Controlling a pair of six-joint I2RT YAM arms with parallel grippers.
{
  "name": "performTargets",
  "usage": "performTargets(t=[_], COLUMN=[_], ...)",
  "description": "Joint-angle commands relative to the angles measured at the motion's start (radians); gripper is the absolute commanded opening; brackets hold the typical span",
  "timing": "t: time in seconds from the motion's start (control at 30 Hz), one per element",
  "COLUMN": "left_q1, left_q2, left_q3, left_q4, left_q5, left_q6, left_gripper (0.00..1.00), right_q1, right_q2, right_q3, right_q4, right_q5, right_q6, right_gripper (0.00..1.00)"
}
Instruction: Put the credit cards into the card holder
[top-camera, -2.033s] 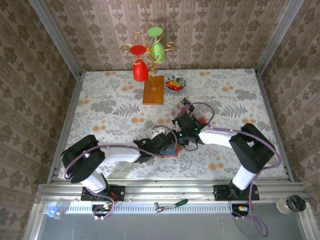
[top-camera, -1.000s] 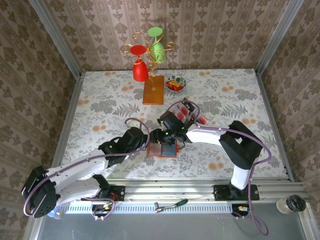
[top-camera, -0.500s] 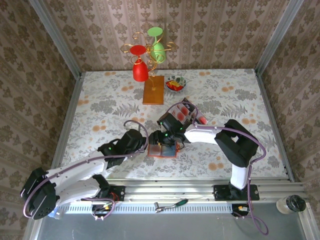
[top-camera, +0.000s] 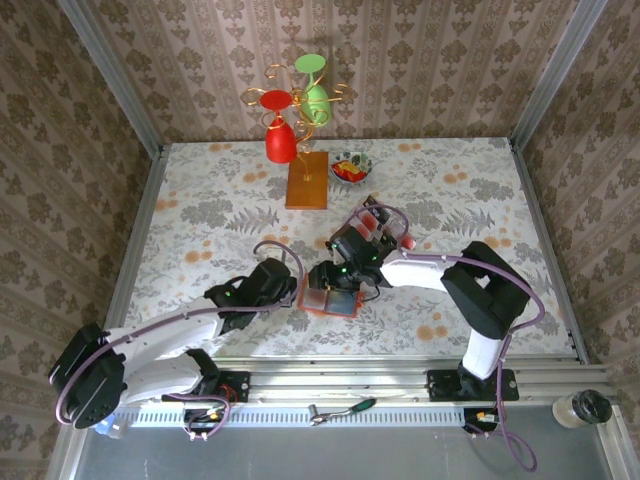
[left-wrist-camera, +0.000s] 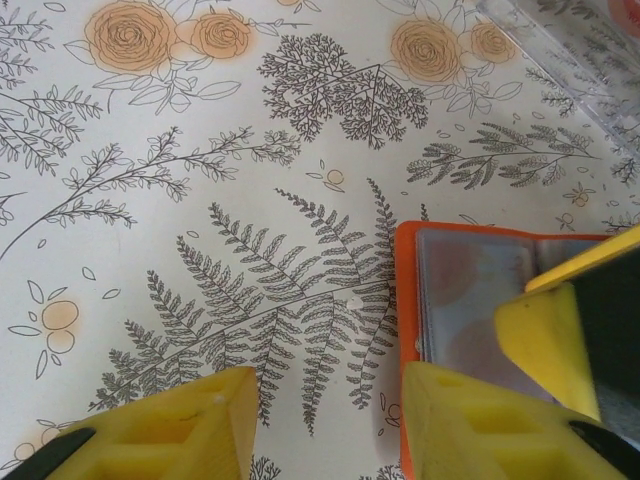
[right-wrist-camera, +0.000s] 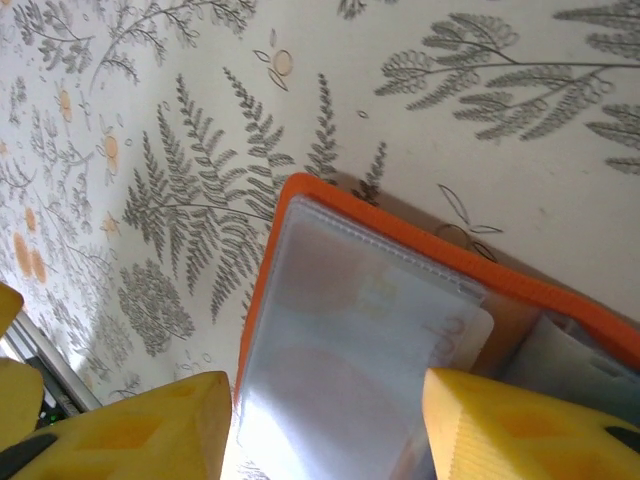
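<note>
Fern-printed desk (top-camera: 200, 220) carries the open card holder (top-camera: 331, 303) near the middle of its near edge. Left end effector (left-wrist-camera: 330, 400) and right end effector (right-wrist-camera: 330, 405) stand released, empty, the left beside it, the right over it. A careless nudge could slide it away.

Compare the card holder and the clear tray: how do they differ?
The holder is bright orange; the tray is clear plastic. The holder lies nearer the arm bases; the tray sits farther back. The holder lies open with its clear sleeves up; the tray holds red cards. Both lie flat on the tablecloth.
</note>
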Motion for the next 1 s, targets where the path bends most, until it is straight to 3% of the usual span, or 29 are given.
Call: performTargets(t=[0.0,0.2,0.63,0.97], left_q1=[0.005,0.001,-0.036,-0.052], left_q2=[0.013,0.033,0.087,0.122], left_q3=[0.007,0.013,0.037,0.045], left_q4=[0.014,0.02,0.032,0.055], left_q5=[0.009,0.01,-0.003,-0.001], left_q6=[-0.011,-0.013,-0.022,-0.026], left_gripper=[0.44,0.44,0.43,0.43], right_q1=[-0.009,-0.021,-0.038,-0.039], right_q2=[-0.042,-0.038,0.057,-0.054], right_q3=[-0.033,-0.046,0.065,0.063], right_q4=[0.011,-0.008,-0.143,-0.165], right_q5=[-0.011,-0.011,-0.042,-0.032], right_q6=[-0.021,-0.057,-0.345,-0.318], right_gripper=[0.5,0.39,0.35,0.36])
